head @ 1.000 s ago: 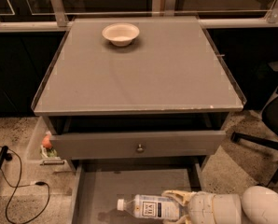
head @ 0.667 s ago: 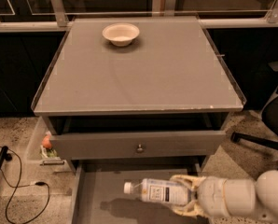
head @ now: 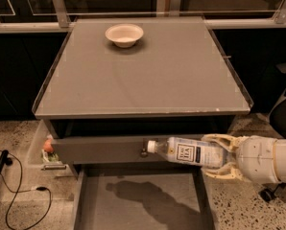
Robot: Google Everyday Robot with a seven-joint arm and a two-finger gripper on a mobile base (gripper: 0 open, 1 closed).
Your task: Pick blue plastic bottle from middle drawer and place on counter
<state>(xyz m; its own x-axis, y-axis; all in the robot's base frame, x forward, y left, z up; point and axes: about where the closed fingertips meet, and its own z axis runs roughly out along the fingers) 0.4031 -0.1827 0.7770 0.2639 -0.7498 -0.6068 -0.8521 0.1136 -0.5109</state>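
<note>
— Up comes the small clear bluish plastic bottle with the white cap. A second ago it lay low over the floor of the wide, shallow grey middle drawer. Now it hangs clear of that floor, level with the flat grey drawer front under the bench's front edge.

— And the tool?

— The white two-finger tool has risen with it. It sits below the front right corner of the large, square, smooth grey bench, fingers clamped around the bottle's base end.

— How does the bottle lie?

— Nearly level. Its cap points left, just beside the small round metal knob, and the white label with the dark square faces the camera.

— What's beneath it?

— The middle drawer, pulled out below the bench's front, with the bottle's dark shadow on its floor.

— And on the bench?

— One round white bowl, near the back edge and left of the middle, well apart from the bottle. A thin black cable lies on the speckled floor left of the bench.
</note>
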